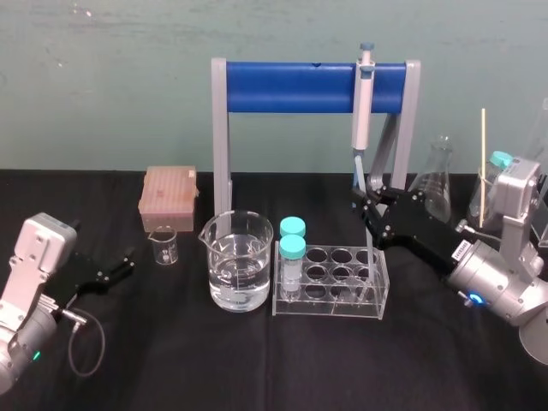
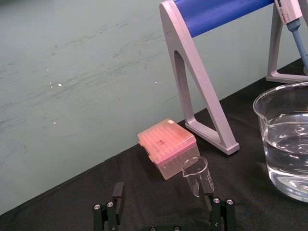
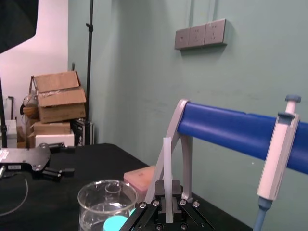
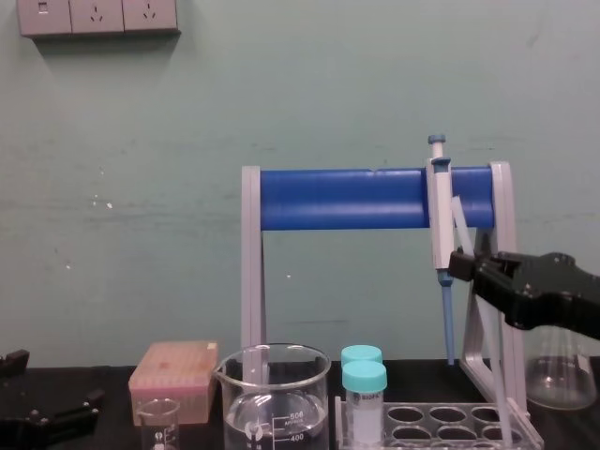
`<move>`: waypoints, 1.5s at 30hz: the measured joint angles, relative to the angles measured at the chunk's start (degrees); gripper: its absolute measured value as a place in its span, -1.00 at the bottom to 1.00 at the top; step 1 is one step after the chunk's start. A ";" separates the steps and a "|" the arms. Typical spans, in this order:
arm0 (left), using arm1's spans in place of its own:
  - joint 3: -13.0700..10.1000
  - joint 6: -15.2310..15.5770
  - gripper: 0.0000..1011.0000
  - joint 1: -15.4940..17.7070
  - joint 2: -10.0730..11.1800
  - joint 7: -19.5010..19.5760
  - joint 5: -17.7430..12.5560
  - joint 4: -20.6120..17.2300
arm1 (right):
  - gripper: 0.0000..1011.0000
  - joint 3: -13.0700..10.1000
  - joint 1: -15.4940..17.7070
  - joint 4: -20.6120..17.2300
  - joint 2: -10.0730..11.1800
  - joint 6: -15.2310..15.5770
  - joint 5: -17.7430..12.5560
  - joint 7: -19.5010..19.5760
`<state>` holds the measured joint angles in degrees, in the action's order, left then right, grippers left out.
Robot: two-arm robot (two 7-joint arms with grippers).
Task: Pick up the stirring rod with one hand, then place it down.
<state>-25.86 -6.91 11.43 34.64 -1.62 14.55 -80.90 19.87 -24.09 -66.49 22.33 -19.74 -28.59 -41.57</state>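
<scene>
Well, closest to the robot's body the left gripper (image 2: 162, 199) rests low at the near left of the black table (image 1: 171, 360), jaws apart and empty, aimed at a small beaker (image 1: 164, 246). Farther in stand the big beaker (image 1: 240, 274) of water and the clear tube rack (image 1: 330, 289) with two teal-capped tubes (image 1: 292, 248). Above the rack's right end the right gripper (image 3: 167, 188) has its jaws clamped on the stirring rod (image 3: 167, 159). The rod stands near upright, its top poking past the fingers; whether its lower end touches the rack I cannot tell. Just behind hang the pipette (image 1: 364, 103) and the blue bar (image 1: 291, 87) it clips to. My worry is the rod: thin and slick, it could slide in the grip. A tilt or a careless swing could knock it against the pipette, bar or rack. Laid flat, it may well roll.
</scene>
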 joint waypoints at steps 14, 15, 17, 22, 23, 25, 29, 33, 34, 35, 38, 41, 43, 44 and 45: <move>0.00 0.00 0.98 0.00 0.00 0.00 0.00 0.00 | -0.87 1.67 -2.89 8.32 -1.80 -0.45 -0.59 -3.16; 0.00 0.00 0.98 0.00 0.00 0.00 0.00 0.00 | -0.87 1.73 -2.99 8.60 -1.86 -0.41 -0.58 -3.21; 0.00 0.00 0.98 0.00 0.00 0.00 0.00 0.00 | -0.87 1.92 -3.22 9.35 -2.00 -0.35 -0.54 -3.33; 0.00 0.00 0.98 0.00 0.00 0.00 0.00 0.00 | -0.87 2.00 -3.45 10.04 -2.12 -0.26 -0.44 -3.37; 0.00 0.00 0.98 0.00 0.00 0.00 0.00 0.00 | -0.87 2.01 -3.45 10.04 -2.12 -0.26 -0.44 -3.37; 0.00 0.00 0.98 0.00 0.00 0.00 0.00 0.00 | -0.86 2.00 -3.45 10.01 -2.12 -0.26 -0.43 -3.37; 0.00 0.00 0.98 0.00 0.00 0.00 0.00 0.00 | -0.86 1.98 -3.44 9.94 -2.11 -0.26 -0.40 -3.37; 0.00 0.00 0.98 0.00 0.00 0.00 0.00 0.00 | -0.86 1.97 -3.42 9.89 -2.10 -0.26 -0.38 -3.37; 0.00 0.00 0.98 0.00 0.00 0.00 0.00 0.00 | -0.87 1.97 -3.41 9.86 -2.09 -0.27 -0.37 -3.37; 0.00 0.00 0.98 0.00 0.00 0.00 0.00 0.00 | -0.86 1.96 -3.41 9.85 -2.09 -0.27 -0.36 -3.37; 0.00 0.00 0.98 0.00 0.00 0.00 0.00 0.00 | -0.87 1.95 -3.40 9.78 -2.07 -0.28 -0.34 -3.36; 0.00 0.00 0.98 0.00 0.00 0.00 0.00 0.00 | -0.86 1.94 -3.39 9.77 -2.06 -0.29 -0.34 -3.36; 0.00 0.00 0.98 0.00 0.00 0.00 0.00 0.00 | -0.77 1.92 -3.37 9.76 -2.06 -0.30 -0.34 -3.35; 0.00 0.00 0.98 0.00 0.00 0.00 0.00 0.00 | -0.75 1.92 -3.37 9.75 -2.06 -0.30 -0.34 -3.35; 0.00 0.00 0.98 0.00 0.00 0.00 0.00 0.00 | -0.71 1.92 -3.37 9.75 -2.06 -0.30 -0.34 -3.35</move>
<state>-25.86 -6.91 11.43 34.64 -1.62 14.55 -80.90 21.79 -27.46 -56.74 20.27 -20.04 -28.93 -44.92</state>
